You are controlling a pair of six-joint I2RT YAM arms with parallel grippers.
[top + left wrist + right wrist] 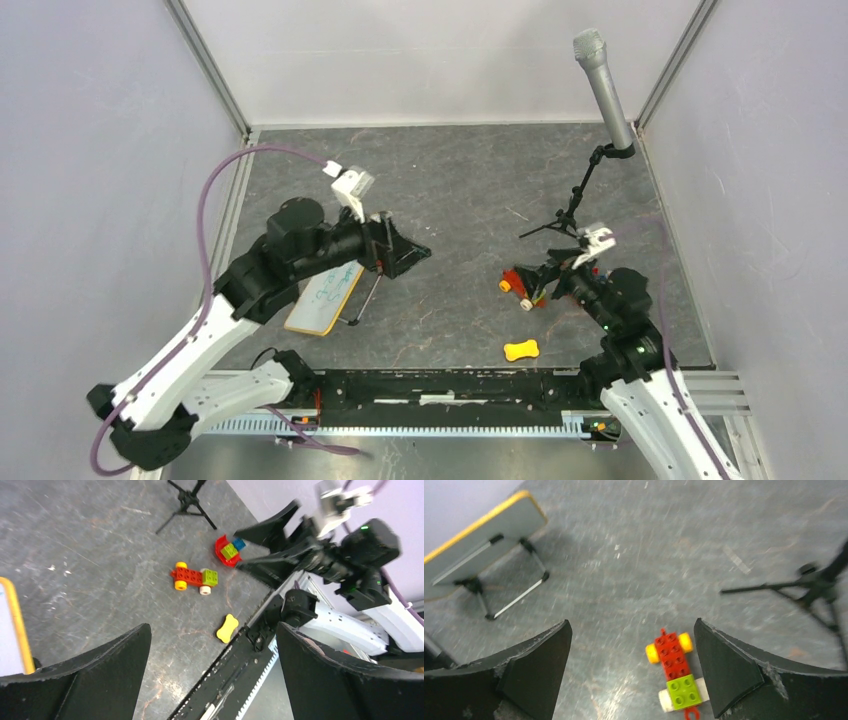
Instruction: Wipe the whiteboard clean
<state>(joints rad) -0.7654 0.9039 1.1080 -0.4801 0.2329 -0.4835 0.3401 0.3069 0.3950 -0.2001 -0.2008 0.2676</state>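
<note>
A lab test cell: white walls (100,150), stand-mounted microphone (603,85).

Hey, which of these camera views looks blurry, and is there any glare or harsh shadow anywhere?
Right wrist view: smeared throughout, the tripod legs and whiteboard soft, a pale sheen on the table beside the toy car. Left wrist view: sharper mid-table, its own jaws dark and featureless. Top external view: crisp, evenly lit, only soft shadows.

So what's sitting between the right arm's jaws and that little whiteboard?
Just the toy car right at the jaws, then bare grey table up to the whiteboard, seen in the top view.
</note>
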